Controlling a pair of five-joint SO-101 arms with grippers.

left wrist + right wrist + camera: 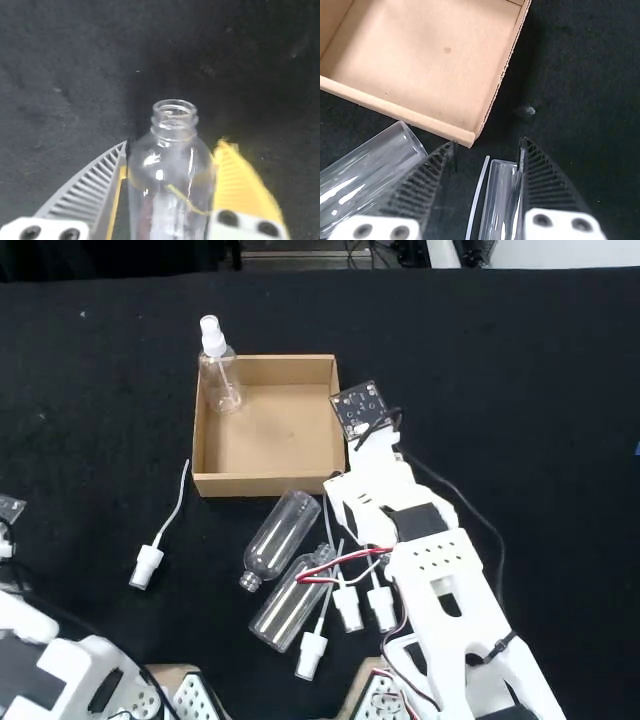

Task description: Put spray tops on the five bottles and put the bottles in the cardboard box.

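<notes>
Item: your left fingers (237, 180) are opening around an uncapped bottle (172, 155); your right fingers (547, 187), spread, straddle another bottle (505, 210) near the cardboard box (430, 65).

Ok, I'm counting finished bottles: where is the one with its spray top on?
In the high view, the capped bottle stands inside the cardboard box, in its far left corner.

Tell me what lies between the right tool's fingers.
The right wrist view shows the right tool straddling the clear end of a lying bottle and a thin white dip tube beside it.
</notes>
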